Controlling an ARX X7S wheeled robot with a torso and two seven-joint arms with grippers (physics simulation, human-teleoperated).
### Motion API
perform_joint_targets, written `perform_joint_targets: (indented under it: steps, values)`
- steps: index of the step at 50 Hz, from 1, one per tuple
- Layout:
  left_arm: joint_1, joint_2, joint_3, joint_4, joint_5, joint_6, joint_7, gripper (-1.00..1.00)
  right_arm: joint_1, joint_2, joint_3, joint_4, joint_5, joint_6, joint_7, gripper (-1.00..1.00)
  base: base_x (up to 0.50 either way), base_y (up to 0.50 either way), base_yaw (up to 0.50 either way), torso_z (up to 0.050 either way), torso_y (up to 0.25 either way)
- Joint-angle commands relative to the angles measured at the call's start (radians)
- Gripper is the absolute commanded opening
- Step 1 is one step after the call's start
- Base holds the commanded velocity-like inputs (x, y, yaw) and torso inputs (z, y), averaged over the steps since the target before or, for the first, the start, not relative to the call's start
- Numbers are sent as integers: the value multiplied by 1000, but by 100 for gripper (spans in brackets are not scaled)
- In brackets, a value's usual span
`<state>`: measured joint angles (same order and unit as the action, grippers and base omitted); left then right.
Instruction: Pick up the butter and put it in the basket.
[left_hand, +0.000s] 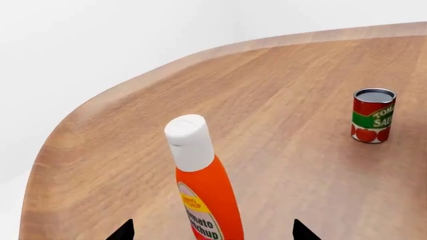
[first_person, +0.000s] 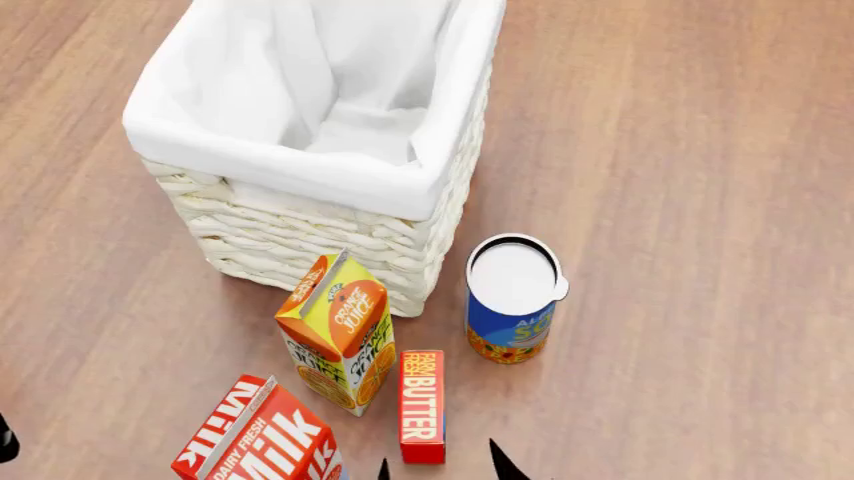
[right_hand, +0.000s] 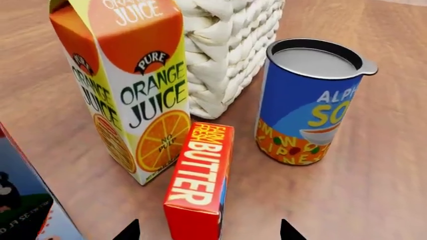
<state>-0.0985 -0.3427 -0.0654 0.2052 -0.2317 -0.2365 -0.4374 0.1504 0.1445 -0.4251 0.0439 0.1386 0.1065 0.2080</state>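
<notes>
Right gripper (right_hand: 209, 231) fingers spread wide, empty, straddling slim red butter box (right_hand: 198, 181) beside orange juice carton (right_hand: 127, 85); left gripper (left_hand: 213, 231) open around ketchup bottle (left_hand: 203, 185), not gripping.

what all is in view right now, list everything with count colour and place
butter: 1, red box with orange-yellow panel, flat on the table beside the orange juice carton
basket: 1, white wicker with white liner, behind the cartons
orange juice carton: 1, orange and yellow, upright in front of the basket
milk carton: 1, red and white, at the near edge of the head view
soup can: 1, blue and orange, upright beside the basket
ketchup bottle: 1, orange with white cap, left wrist view only
tomato sauce can: 1, red and green, left wrist view only
table: 1, brown wood
right gripper: 1, black tips, open around the butter's near end
left gripper: 1, black tips, open either side of the ketchup bottle
</notes>
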Motion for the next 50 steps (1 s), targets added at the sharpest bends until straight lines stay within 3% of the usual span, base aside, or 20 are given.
perform_joint_targets:
  steps: [1, 50]
  values:
    - [-6, 25, -39, 20, -47, -60, 49, 100, 35, -17, 10, 0, -7, 17, -31, 100, 0, 0, 0, 0, 0]
    - [31, 17, -35, 87, -71, -74, 33, 100, 127, -8, -12, 74, 57, 80, -30, 100, 0, 0, 0, 0, 0]
